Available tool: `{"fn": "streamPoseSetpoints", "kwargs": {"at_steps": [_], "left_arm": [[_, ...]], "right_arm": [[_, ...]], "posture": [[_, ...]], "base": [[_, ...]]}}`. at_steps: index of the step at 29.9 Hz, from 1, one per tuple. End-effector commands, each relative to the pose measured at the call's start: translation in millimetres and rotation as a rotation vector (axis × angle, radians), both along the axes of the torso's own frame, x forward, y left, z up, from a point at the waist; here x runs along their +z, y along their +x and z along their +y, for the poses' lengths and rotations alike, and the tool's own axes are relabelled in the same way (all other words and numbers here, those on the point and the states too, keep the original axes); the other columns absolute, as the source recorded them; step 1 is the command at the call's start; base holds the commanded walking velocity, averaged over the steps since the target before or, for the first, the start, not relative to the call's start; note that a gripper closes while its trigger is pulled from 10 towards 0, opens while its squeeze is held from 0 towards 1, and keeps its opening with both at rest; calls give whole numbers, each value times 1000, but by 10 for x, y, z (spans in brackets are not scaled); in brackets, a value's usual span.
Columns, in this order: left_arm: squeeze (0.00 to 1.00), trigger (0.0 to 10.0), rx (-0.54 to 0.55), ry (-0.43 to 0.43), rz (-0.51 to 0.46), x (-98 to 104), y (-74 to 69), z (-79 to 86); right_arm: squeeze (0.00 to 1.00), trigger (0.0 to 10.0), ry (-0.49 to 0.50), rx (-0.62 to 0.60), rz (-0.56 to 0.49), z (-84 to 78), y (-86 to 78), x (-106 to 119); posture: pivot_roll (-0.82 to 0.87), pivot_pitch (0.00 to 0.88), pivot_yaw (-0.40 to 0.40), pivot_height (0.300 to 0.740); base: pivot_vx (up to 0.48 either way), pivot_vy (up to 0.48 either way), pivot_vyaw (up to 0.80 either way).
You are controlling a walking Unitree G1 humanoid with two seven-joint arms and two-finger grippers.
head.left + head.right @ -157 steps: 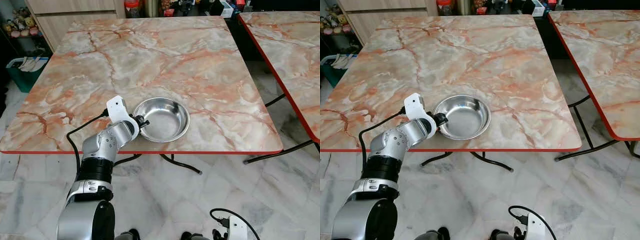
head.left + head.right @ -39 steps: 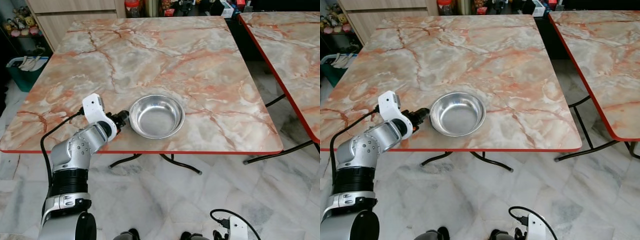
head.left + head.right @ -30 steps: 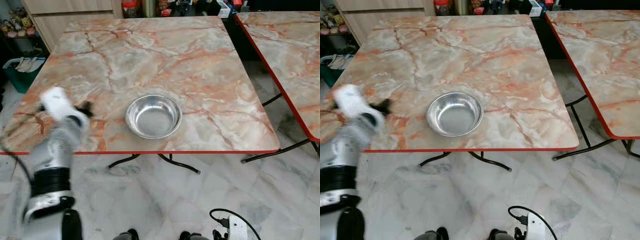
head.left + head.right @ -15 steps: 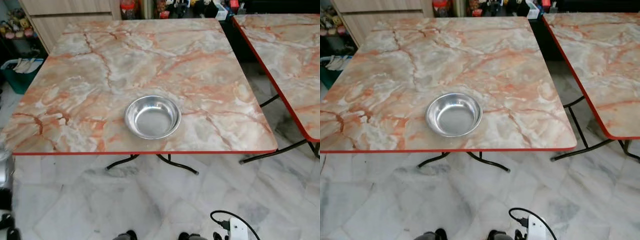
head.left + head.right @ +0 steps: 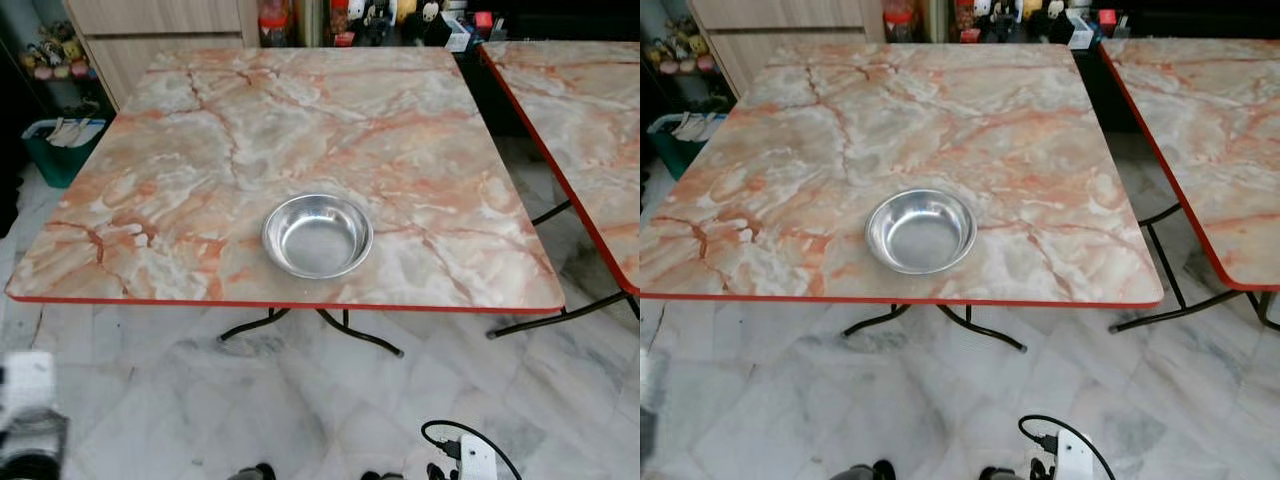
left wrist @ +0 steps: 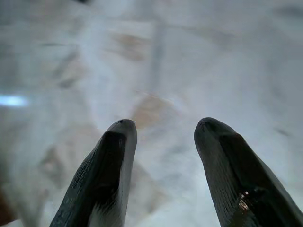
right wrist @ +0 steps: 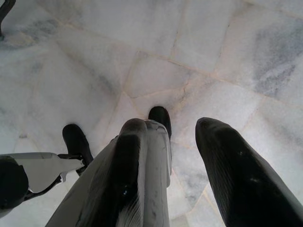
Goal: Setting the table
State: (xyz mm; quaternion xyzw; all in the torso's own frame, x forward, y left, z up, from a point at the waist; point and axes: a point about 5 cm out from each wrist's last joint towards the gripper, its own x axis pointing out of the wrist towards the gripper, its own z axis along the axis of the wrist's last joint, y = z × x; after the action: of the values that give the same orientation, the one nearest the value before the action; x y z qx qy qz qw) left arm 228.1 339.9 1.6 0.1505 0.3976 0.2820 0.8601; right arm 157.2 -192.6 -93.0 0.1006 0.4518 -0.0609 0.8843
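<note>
So there's a shiny round stainless-steel bowl (image 5: 317, 236) sitting upright on the square table (image 5: 200, 150) with the orange-and-cream marble-pattern top and red edging. It's near the front edge, roughly in the middle of that side, and it looks empty inside. Nothing is touching it.

The left arm hangs low at the robot's left side, well apart from the table, just a blurry silver-and-white blob at the bottom corner of the left eye view. In the left wrist view the left gripper (image 6: 161, 130) points down at the pale marble floor (image 5: 300, 400), a bit smeared, with its two black fingers (image 6: 102, 175) apart and nothing between them.

The right gripper (image 7: 170, 130) also hangs idle, pointing at the floor tiles. Its fingers (image 7: 232, 175) are spread too, holding nothing. Past them you can see the robot's own black feet on the floor, and a silver-and-white leg part at the edge of that view.

A second table (image 5: 580, 120) with the same marble top stands off to the right, with a gap between the two. At the far left there's a teal bin (image 5: 55, 150) next to a light wood cabinet (image 5: 160, 20). Some jars and small stuff sit behind the table's far edge, too small to make out.
</note>
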Motion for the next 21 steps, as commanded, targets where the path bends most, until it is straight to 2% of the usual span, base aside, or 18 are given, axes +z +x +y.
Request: {"fn": "streamPoseSetpoints", "kwargs": {"at_steps": [1, 8, 10, 15, 17, 21], "left_arm": [[0, 10000, -72, -67, 35, -123, -39, -118], [0, 10000, -244, -240, 81, -360, -5, -595], [0, 10000, -279, -335, 73, -448, -6, -814], [0, 10000, -293, -439, 33, -518, 1, -1054], [0, 10000, -268, -474, 13, -545, -8, -1127], [0, 10000, -249, -496, -28, -563, 11, -1260]], "right_arm": [[0, 10000, 7, -19, 22, -11, -41, -19], [0, 10000, 4, -22, 21, -1, -16, -12], [0, 10000, 8, -17, 12, 64, 62, 9], [0, 10000, 9, -12, 8, 97, 104, 21], [0, 10000, 9, -12, 7, 97, 105, 21], [0, 10000, 4, -12, 6, 75, 101, 23]], "posture": [[15, 151, 27, 740], [8, 139, 28, 740], [8, 133, 28, 740], [1, 128, 26, 740], [-8, 125, 23, 740], [-14, 124, 19, 740]], "base": [[0, 0, 0], [0, 0, 0], [0, 0, 0], [0, 0, 0], [0, 0, 0], [0, 0, 0]]}}
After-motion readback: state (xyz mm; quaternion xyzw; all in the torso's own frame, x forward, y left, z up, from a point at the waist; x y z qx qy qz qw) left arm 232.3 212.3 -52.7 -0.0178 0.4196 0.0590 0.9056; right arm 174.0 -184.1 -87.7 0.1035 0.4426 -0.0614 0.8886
